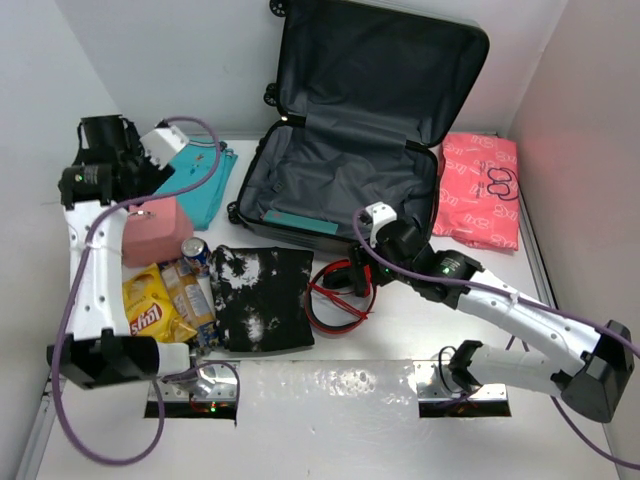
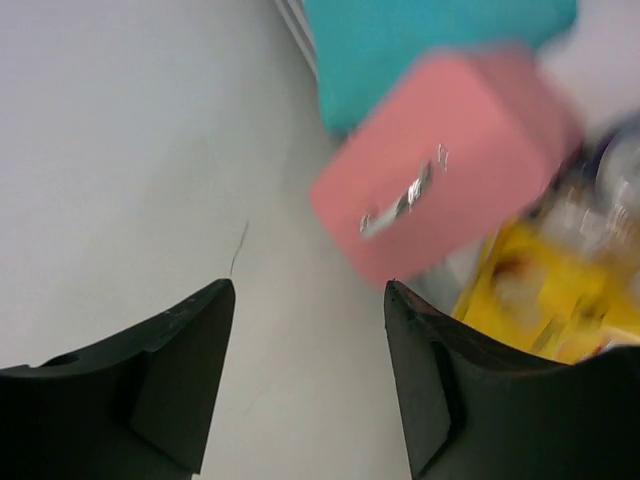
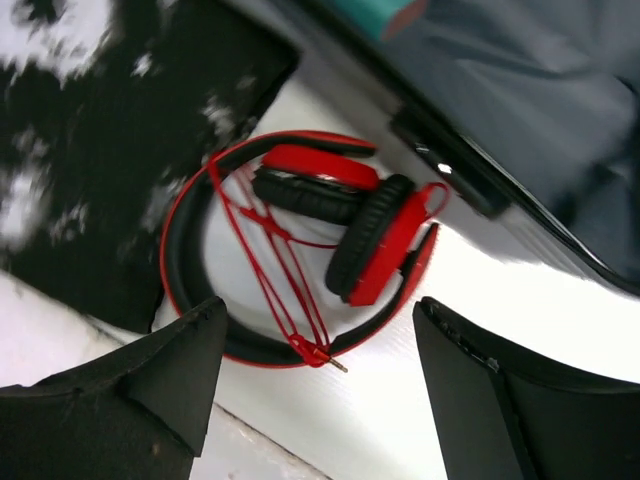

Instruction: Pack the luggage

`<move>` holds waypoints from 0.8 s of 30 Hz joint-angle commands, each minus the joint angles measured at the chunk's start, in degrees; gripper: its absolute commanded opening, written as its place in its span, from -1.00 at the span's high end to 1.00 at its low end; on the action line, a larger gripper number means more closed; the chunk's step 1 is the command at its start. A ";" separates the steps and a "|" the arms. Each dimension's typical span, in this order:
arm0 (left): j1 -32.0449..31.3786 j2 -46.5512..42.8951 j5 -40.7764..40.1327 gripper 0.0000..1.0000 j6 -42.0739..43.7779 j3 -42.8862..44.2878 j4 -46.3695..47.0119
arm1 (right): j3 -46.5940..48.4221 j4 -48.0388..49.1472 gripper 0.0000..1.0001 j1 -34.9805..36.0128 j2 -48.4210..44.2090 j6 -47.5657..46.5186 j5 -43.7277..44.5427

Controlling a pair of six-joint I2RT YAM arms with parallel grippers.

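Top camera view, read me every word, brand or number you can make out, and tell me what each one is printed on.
"Lay's": logo on the yellow crisp bag.
Pink plastic package: large dark print, but the letters cannot be made out.
Blue drink can: label too small to read.
Nothing else in this view carries readable text.

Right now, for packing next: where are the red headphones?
Top view, centre-right: headphones on the table beside the black-and-white shirt, in front of the open luggage.
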 commanded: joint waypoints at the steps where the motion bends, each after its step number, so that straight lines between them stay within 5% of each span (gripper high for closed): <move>1: 5.20 8.65 4.18 -0.20 25.52 8.71 -14.12 | 0.62 3.77 -0.50 0.29 1.36 -6.89 -7.37; 6: 5.47 18.89 -1.70 -0.22 28.41 11.42 -17.92 | 0.00 5.80 -0.52 0.29 1.37 -8.91 -10.36; 16: 7.75 20.39 -0.57 -0.24 25.97 4.37 -4.30 | 2.99 4.13 -0.55 0.29 2.60 -12.26 -13.35; 24: 12.14 21.54 3.47 -0.19 29.48 -1.16 -5.26 | 5.36 4.92 -0.55 0.29 4.88 -11.21 -14.41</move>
